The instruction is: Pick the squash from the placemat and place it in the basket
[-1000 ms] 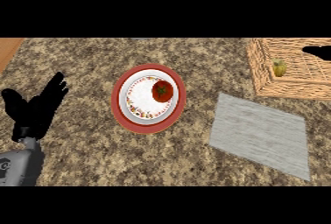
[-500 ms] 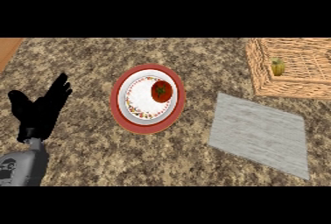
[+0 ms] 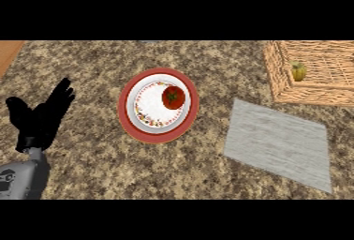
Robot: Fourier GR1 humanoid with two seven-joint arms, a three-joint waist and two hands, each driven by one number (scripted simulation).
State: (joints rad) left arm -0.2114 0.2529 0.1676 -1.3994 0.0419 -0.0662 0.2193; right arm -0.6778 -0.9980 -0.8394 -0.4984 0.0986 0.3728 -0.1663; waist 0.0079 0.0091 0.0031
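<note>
The squash (image 3: 298, 71) already lies inside the basket (image 3: 280, 91), the placemat (image 3: 280, 145) bare — so the placing looks done, nothing more called for — while the left hand (image 3: 41, 119) rests open and empty at the counter's left, the right out of view.

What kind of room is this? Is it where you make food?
Probably a kitchen. The top is a speckled stone counter, and on it sit a plate with a tomato, a grey placemat, and a wicker basket holding a squash.
</note>
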